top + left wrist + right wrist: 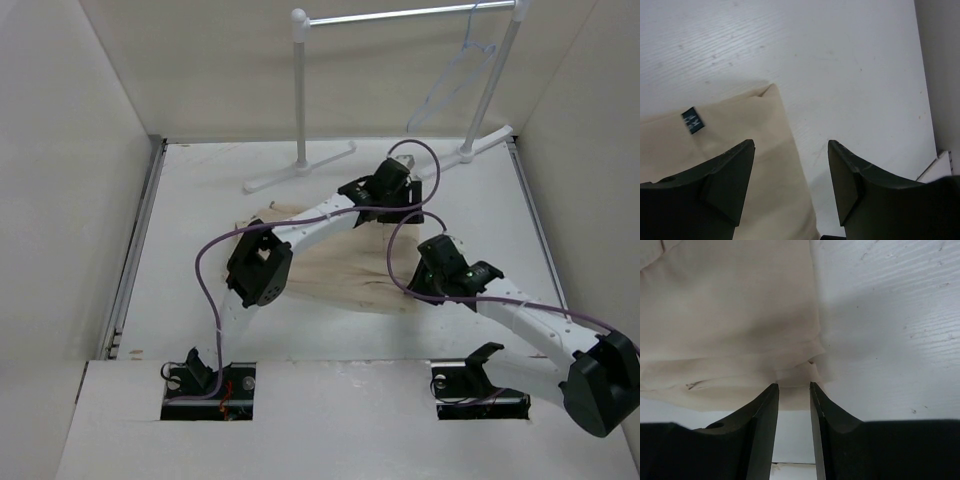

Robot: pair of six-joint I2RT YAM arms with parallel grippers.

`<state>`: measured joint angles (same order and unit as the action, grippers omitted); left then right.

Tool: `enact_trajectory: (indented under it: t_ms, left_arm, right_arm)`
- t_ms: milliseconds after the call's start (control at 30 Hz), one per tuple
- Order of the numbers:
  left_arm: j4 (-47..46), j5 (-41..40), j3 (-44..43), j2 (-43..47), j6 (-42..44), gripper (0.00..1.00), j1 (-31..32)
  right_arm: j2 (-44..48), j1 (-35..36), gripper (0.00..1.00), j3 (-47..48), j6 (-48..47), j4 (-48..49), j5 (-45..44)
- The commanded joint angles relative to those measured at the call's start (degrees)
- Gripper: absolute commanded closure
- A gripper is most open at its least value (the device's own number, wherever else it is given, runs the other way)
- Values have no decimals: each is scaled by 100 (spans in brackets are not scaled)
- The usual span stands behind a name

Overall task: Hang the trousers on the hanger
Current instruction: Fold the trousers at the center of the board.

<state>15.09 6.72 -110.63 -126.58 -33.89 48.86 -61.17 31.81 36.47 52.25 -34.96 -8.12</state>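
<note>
The beige trousers (340, 270) lie flat and wrinkled on the white table, partly under my left arm. The pale hanger (455, 75) hangs on the rack's rail at the back right. My left gripper (395, 205) is open just above the trousers' far right corner; in the left wrist view (790, 150) the cloth edge (740, 130) with a small dark label runs between the jaws. My right gripper (415, 285) is at the trousers' near right edge; in the right wrist view (792, 386) its narrow jaws are part open above a bunched fold of cloth (730, 315).
The white tube rack (300, 100) stands at the back with its feet on the table. White walls close in the left, the right and the back. One rack foot (935, 170) shows near my left gripper.
</note>
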Motion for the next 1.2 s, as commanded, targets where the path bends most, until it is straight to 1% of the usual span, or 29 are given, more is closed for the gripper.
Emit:
enact_trajectory:
  t_ms: [0, 67, 200, 333, 400, 433, 467, 567, 667, 733, 833, 933, 1033, 1100, 1167]
  left_arm:
    - [230, 418, -704, -251, 330, 41, 145]
    - [345, 374, -959, -480, 453, 41, 198]
    - [486, 172, -1241, -788, 620, 41, 242]
    - [504, 14, -1303, -938, 822, 41, 277]
    - [512, -74, -1356, -1017, 963, 42, 295]
    - [512, -101, -1356, -1043, 998, 42, 295]
    - [512, -127, -1365, -1070, 1007, 42, 295]
    - [547, -127, -1347, -1079, 1007, 42, 277]
    - [547, -136, -1338, -1070, 1016, 43, 277]
    - [539, -127, -1338, -1070, 1025, 46, 277]
    - [530, -83, -1338, -1105, 1025, 55, 277]
    - [539, -57, -1330, -1132, 1007, 63, 286]
    - [539, -48, -1312, -1140, 990, 67, 269]
    - [530, -48, -1312, -1140, 981, 71, 268]
    - [530, -48, -1312, -1158, 981, 76, 260]
  right_arm:
    - [114, -144, 64, -78, -57, 138, -76]
    - [96, -180, 65, -87, -109, 174, -93]
    - [26, -338, 65, -131, -232, 244, -137]
    - [52, -365, 76, -140, -268, 349, -137]
    - [26, -391, 78, -149, -277, 419, -146]
    - [17, -408, 77, -175, -285, 489, -120]
    - [8, -417, 74, -210, -285, 560, -76]
    - [61, -391, 58, -219, -268, 587, -58]
    - [219, -382, 58, -228, -268, 665, -6]
    - [272, -382, 60, -263, -285, 815, 73]
    - [79, -426, 67, -281, -285, 938, 214]
    - [-88, -452, 69, -307, -294, 1070, 232]
    - [-150, -514, 71, -316, -329, 1105, 267]
    - [-168, -549, 83, -298, -373, 1062, 320]
    - [-80, -575, 91, -289, -391, 992, 329]
